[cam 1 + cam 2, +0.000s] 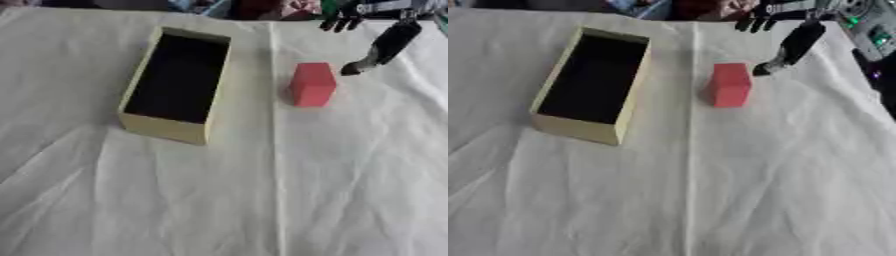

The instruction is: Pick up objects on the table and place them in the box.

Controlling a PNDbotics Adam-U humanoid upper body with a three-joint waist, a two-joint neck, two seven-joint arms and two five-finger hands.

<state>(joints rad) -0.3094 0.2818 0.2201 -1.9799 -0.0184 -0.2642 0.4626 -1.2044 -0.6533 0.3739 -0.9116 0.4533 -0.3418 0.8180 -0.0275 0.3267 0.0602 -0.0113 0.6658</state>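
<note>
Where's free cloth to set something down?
Whole near half, in front of the yellow box and red block. Also the strip between them. Crowded at the far right: right robot hand beside the block.

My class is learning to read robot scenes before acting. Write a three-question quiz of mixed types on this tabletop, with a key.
1. True or false: the red block already lies inside the box.
2. Which hand is nearest the block? A) the right hand B) the left hand
3. Fill in: the box and the block both rest on a white ____.

Key: 1. False; the block stands on the cloth, to the box's right, and the box's dark interior shows nothing inside. 2. A; it reaches in from the upper right, fingers open, not touching. 3. cloth.
</note>
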